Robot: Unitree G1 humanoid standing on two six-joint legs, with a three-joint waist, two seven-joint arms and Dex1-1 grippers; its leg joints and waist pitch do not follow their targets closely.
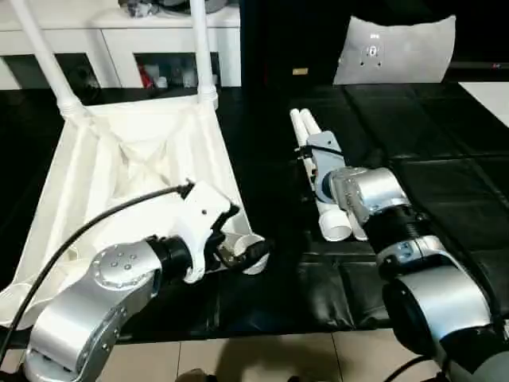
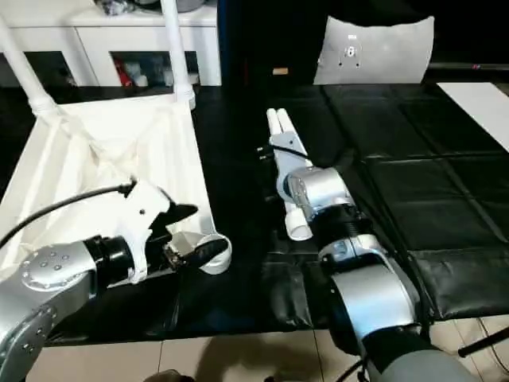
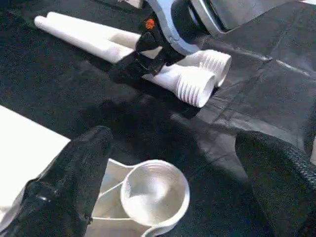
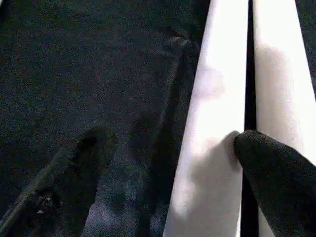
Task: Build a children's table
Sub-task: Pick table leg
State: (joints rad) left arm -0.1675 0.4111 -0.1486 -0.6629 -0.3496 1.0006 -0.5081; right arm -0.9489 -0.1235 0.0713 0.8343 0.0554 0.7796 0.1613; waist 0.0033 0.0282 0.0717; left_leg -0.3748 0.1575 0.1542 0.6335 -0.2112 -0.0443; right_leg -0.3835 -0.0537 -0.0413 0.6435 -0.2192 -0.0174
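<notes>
The white table top [image 1: 119, 175] lies upside down on the left, ribs up. Two legs [image 1: 200, 48] stand upright in its far corner sockets. Its near-right corner socket [image 3: 155, 190] is empty; my left gripper [image 3: 173, 140] hovers right at it, open, the fingers [image 3: 74, 168] wide on either side and holding nothing. Two loose white legs [image 1: 301, 123] lie side by side in the middle of the black surface, flared ends [image 3: 197, 86] toward me. My right gripper [image 1: 308, 167] is over them, open, straddling one leg [image 4: 207, 148], with one fingertip [image 4: 266, 158] in the gap between the two.
A white cabinet [image 1: 119, 40] stands behind the work surface. A grey curved panel stands at the back right, and a white panel [image 1: 489, 95] lies at the right edge. The black surface's front edge [image 1: 278, 322] runs just below my forearms, tiled floor beyond.
</notes>
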